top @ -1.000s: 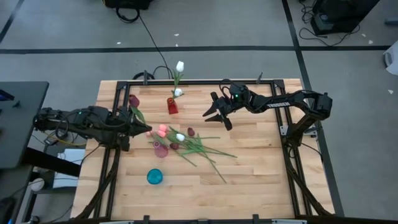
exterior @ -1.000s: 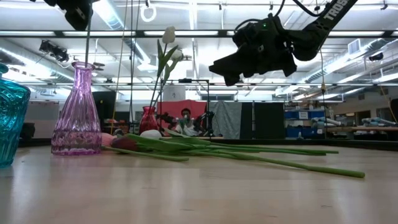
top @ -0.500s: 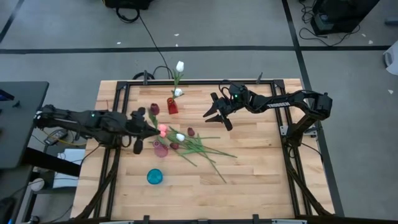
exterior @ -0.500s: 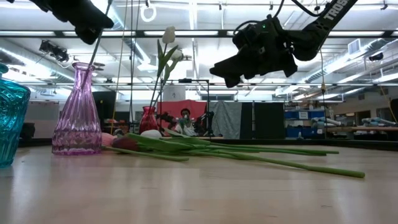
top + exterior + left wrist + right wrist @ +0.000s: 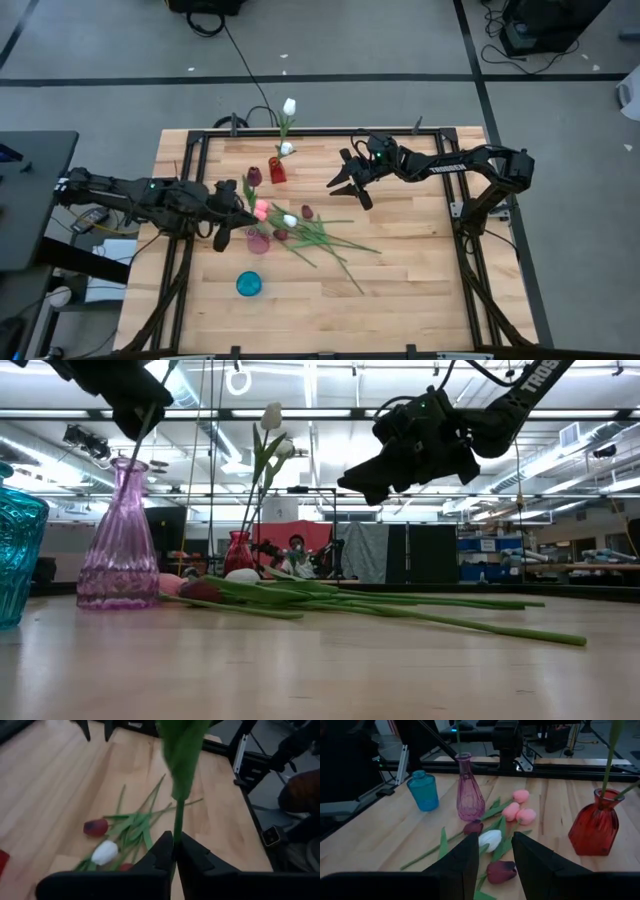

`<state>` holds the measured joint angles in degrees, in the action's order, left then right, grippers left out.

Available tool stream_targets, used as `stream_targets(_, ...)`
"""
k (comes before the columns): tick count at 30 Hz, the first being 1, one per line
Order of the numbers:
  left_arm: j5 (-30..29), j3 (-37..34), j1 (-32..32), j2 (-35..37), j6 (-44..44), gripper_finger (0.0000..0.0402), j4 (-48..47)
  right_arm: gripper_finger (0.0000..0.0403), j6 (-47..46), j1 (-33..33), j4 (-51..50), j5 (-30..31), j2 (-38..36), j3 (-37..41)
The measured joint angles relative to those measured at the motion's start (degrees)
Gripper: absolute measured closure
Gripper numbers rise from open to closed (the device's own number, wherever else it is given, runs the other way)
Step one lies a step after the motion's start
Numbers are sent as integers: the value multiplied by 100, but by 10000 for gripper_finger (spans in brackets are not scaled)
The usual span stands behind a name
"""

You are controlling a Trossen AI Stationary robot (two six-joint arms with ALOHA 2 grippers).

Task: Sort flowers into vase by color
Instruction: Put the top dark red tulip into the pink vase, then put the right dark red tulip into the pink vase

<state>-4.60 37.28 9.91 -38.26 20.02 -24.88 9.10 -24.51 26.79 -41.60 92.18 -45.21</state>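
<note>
1. Grips one dark maroon tulip (image 5: 252, 176) in the left jaws, pinched narrow on the thin green stem (image 5: 177, 820) well below the head, so that the stem's free end hangs down.
2. Hovers those left jaws above the purple vase (image 5: 120, 530). From the low view the stem slants down toward the vase mouth; cannot tell whether the tip is inside the neck.
3. Grips low on the stem, probably so that the leaf and head clear the jaws and the stem can slide straight down on release.
4. Waits with the right jaws over the far middle of the bench (image 5: 400, 280), part-way apart and holding nothing, well clear of the vases.
5. Leaves the loose flowers (image 5: 300, 225), pink, white and maroon, lying in a heap on the bench just beside the purple vase, between the two arms and below both sets of jaws.
6. Shows white tulips (image 5: 289, 105) standing in the red vase (image 5: 277, 170); finds no flower in the blue vase (image 5: 248, 284).
</note>
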Motion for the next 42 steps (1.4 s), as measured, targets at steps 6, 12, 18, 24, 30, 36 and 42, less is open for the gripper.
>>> stream_targets(6, 4, 0, 0, 0, 296, 310, -275, 271, 9, 0, -81, 10, 0, 0)
stream_targets(12, 196, 0, 0, 9, 319, 247, -583, 271, 11, 0, -83, 141, 0, 0)
stream_targets(18, 404, 196, 0, 18, 886, 241, -1384, 271, -20, 0, -82, 202, 0, 0)
stream_targets(24, 320, 494, 0, 2, 1351, 241, -2031, 271, -140, 79, -623, 1272, 0, 0)
stream_targets(30, -113, 459, 0, 3, 1276, 241, -2177, 271, -5, 776, -1814, 2918, 66, 0)
stream_targets(36, -655, 450, 0, 223, 547, 241, -2104, 271, 98, 1476, -2018, 3445, 63, 0)
stream_targets(42, -947, 450, 0, 582, 311, 241, -2411, 263, -69, 1993, -1906, 3669, 137, -1)
